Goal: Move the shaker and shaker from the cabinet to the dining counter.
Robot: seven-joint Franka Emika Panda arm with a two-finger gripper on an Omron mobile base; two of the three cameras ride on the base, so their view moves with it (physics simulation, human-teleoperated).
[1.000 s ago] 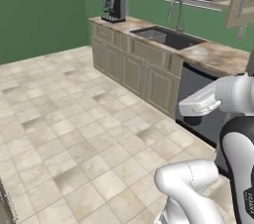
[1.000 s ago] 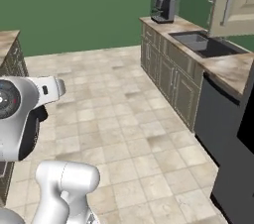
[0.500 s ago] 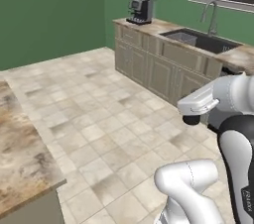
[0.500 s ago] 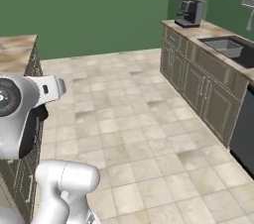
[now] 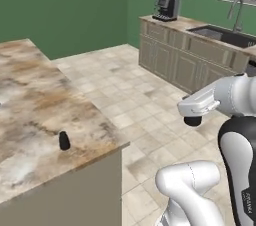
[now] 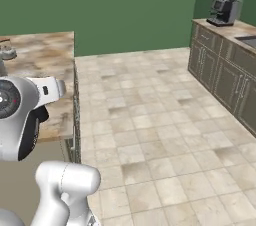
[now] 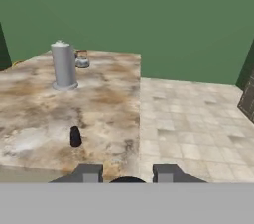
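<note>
The arm rises folded above the base, its forearm held level at about counter height, the hand pointing out toward the dining counter (image 5: 45, 105). In the hand view the gripper (image 7: 128, 172) shows two dark fingertips (image 7: 89, 172) set narrow, with a small rounded black object between them at the very bottom edge; it could be the second shaker held in the jaws, but too little of it shows to be sure.

One shaker (image 5: 64, 140) stands upright on the counter's marbled top, near the close right corner, apart from the edge. The hand view shows it too (image 7: 75, 136), a little left of the gripper and ahead of it, well clear of the fingertips.

The hand view gives the far part of the counter: a tall grey cylinder (image 7: 63, 65) standing upright toward the far left, and a small glass-like item (image 7: 82, 60) just beside it, further back, too small to name.

The left base view takes in the kitchen run on the right: a coffee machine (image 5: 167, 7) on the worktop (image 5: 175, 21), a sink (image 5: 222, 35) with tap, and floor cabinets below. The right base view shows the counter's right edge (image 6: 60, 52), the tiled floor (image 6: 150, 110) and the coffee machine (image 6: 225, 11) at the far right.
</note>
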